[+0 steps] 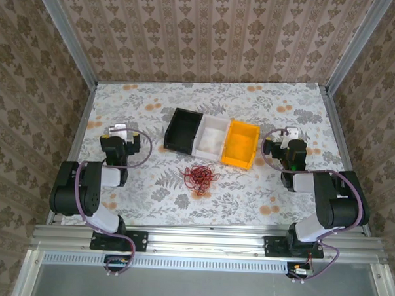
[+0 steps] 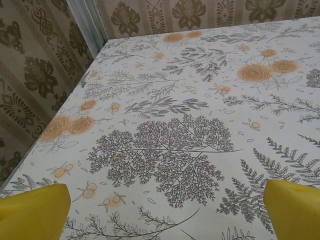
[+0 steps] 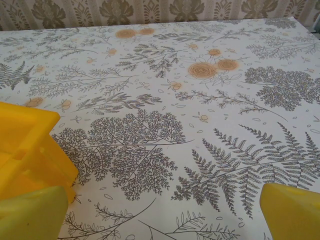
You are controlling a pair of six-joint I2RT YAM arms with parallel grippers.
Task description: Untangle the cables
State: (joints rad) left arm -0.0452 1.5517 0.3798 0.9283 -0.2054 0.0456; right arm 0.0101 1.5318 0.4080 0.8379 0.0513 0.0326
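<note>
Currently on the floral-patterned counter (image 1: 150,185), just in front of the white plastic bin (image 1: 213,137): loose tangle of thin red curly wires (image 1: 198,176). Released wide, grasping nothing, well apart from it: left end effector (image 2: 165,210), right end effector (image 3: 165,215).

The cables (image 1: 198,177), thin red curly wires, lie in one loose tangle at mid-table.

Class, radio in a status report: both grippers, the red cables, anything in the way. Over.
Left gripper open, empty. Right gripper same. Red cables tangled mid-table, untouched. Bins behind, not blocking.
</note>
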